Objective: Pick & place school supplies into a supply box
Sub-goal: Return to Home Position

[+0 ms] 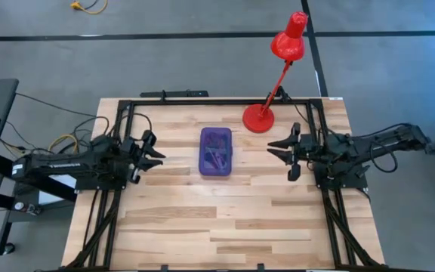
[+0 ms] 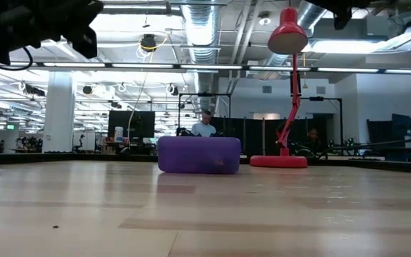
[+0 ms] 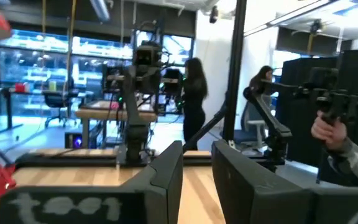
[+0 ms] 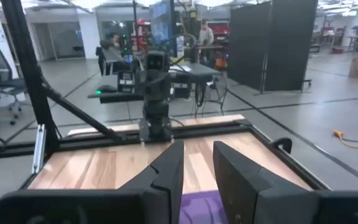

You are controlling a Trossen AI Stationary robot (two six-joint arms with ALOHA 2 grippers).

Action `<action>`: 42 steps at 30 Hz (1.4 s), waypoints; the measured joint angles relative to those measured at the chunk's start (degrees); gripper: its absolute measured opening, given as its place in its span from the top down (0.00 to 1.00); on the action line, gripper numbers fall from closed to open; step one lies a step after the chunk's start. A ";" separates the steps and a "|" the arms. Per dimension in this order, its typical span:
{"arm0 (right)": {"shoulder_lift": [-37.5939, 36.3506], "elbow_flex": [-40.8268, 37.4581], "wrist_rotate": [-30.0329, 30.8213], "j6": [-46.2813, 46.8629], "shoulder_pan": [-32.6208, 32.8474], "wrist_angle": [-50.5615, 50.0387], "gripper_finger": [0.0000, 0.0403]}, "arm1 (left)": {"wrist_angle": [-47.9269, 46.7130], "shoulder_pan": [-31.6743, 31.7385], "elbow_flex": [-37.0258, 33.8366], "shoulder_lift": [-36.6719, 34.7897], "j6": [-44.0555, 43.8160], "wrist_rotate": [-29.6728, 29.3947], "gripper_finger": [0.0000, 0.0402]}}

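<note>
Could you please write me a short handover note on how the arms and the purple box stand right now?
Left tool: open, empty, raised above the table, left of the supply box.
Right tool: open, empty, raised on the box's right.
Supply box: shut, mid-table, touching neither tool; dark shapes show through it, too dim to tell apart.
Red lamp stands behind it.
Done: box closed; I see no supplies outside it.
Left: probably only parking both arms.

One purple case (image 1: 216, 151), one red lamp (image 1: 259, 119) just beside it, and two arms flanking the case: left arm (image 1: 74, 164), right arm (image 1: 361, 145).
</note>
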 joint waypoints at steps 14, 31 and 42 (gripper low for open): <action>7.43 -0.33 9.65 -1.50 8.83 6.59 0.80 | -0.01 -9.36 -0.45 0.02 -0.30 -5.65 0.82; 9.02 -5.23 11.28 1.49 10.62 9.03 0.80 | -3.98 -14.23 -0.56 -0.02 2.79 -8.65 0.82; 3.99 -18.01 10.32 -1.42 8.22 23.48 0.80 | -6.57 -14.23 -0.71 -0.02 3.48 -8.70 0.82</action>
